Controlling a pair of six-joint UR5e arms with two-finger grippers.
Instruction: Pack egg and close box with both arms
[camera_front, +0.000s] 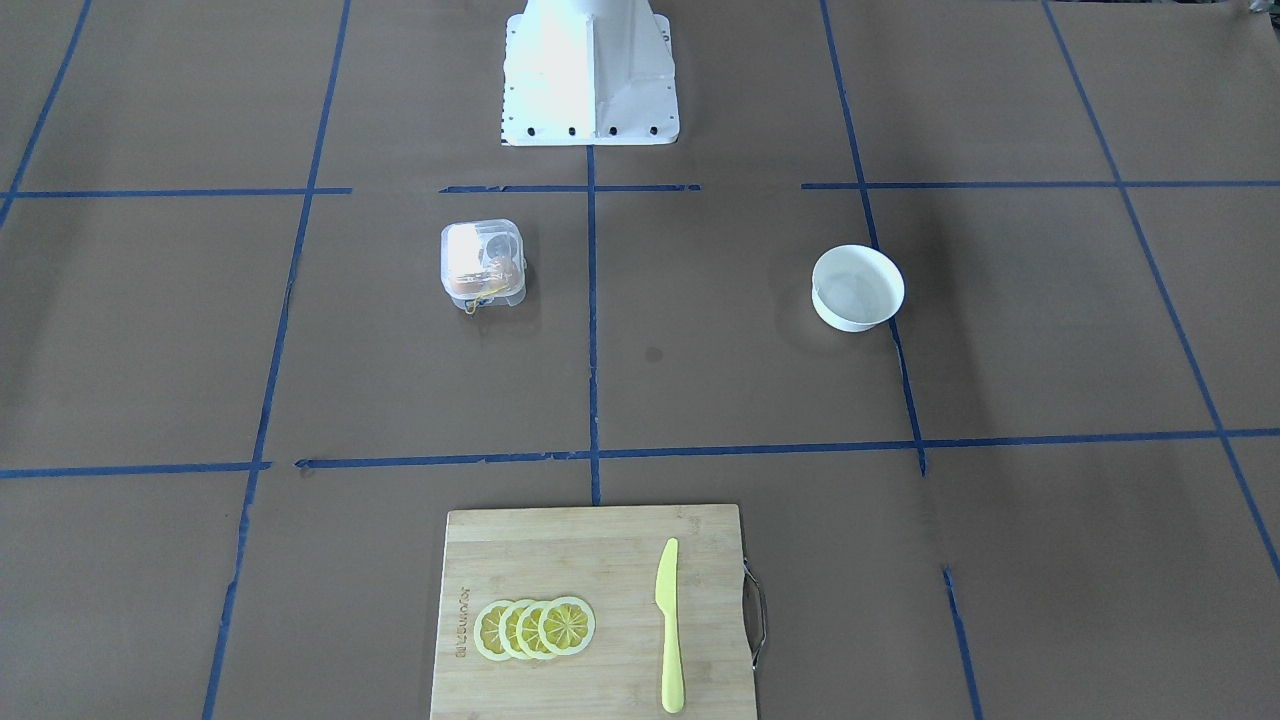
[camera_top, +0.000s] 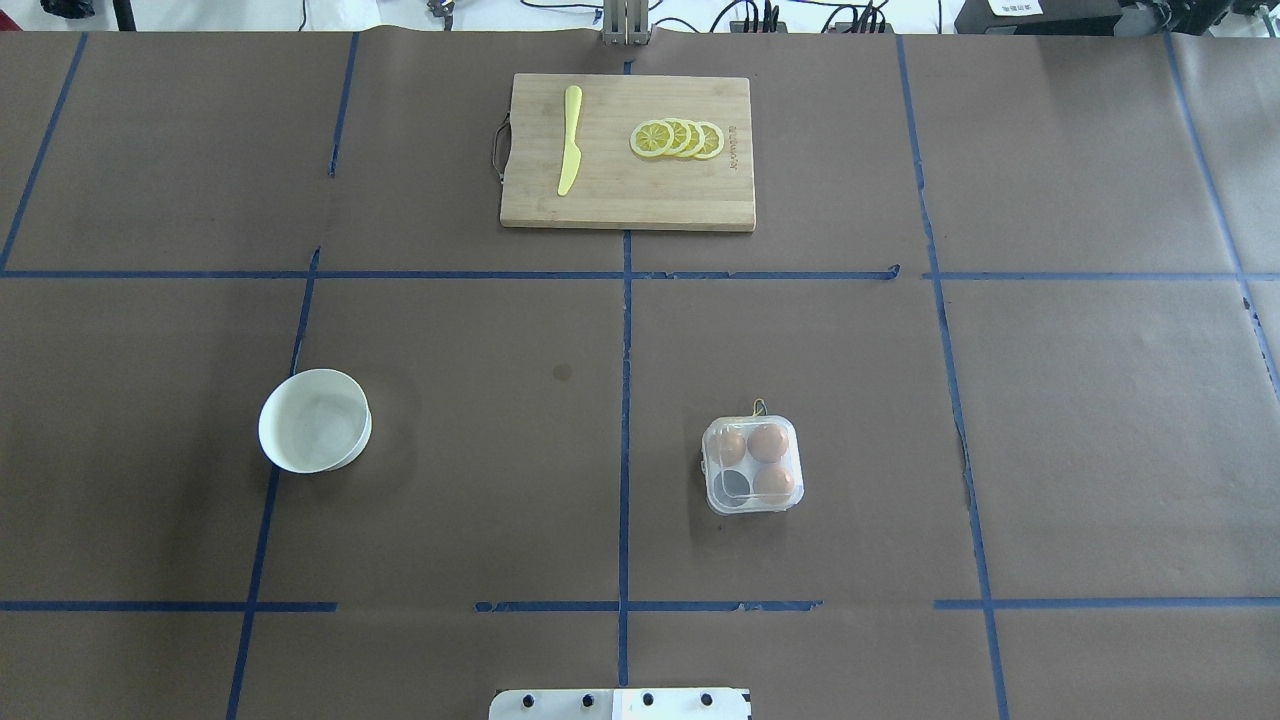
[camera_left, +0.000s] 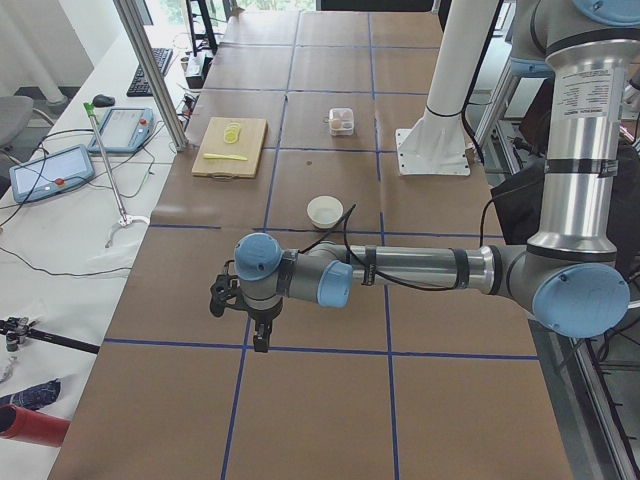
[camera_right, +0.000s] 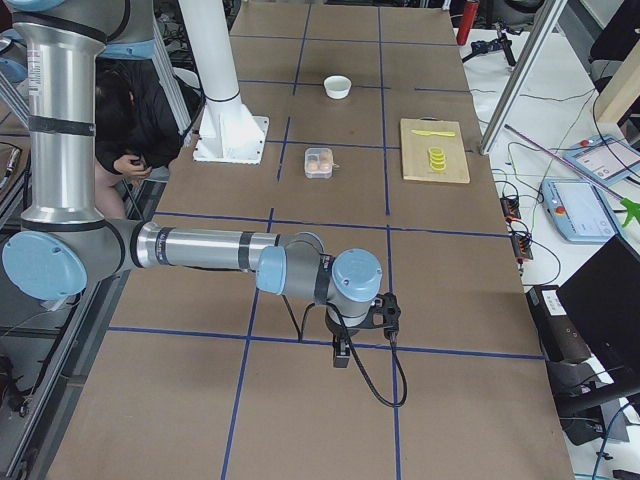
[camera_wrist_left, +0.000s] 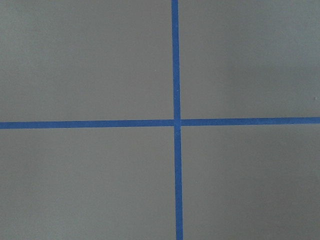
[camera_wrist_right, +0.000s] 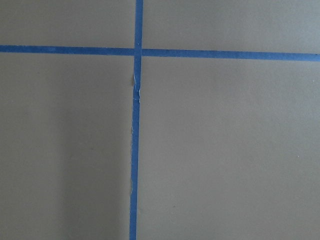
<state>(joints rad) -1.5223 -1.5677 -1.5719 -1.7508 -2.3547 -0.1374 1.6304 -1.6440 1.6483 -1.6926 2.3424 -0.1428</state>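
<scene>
The clear egg carton (camera_top: 752, 465), three eggs (camera_top: 768, 442) inside, sits toward the table's (camera_top: 450, 500) robot-side edge, while the left gripper (camera_left: 261, 340) and right gripper (camera_right: 341, 354) hang near opposite ends, finger spread untellable; an off-centre lid press could skid it.

**Camera layout: the six views you had of one table (camera_top: 450, 480).**
Your overhead camera looked forward and down from behind the white base (camera_top: 620, 705). Your front camera faced that base steeply from across the table, so both views shared the box (camera_top: 737, 487), bowl (camera_top: 315, 420) and cutting board (camera_top: 620, 205), mirrored. Your two end cameras looked along the table, each with its near arm large (left arm (camera_left: 420, 268), right arm (camera_right: 200, 247)) and the same objects small beyond. Each wrist camera pointed straight down, close on crossing blue tape (camera_wrist_left: 175, 122).
</scene>
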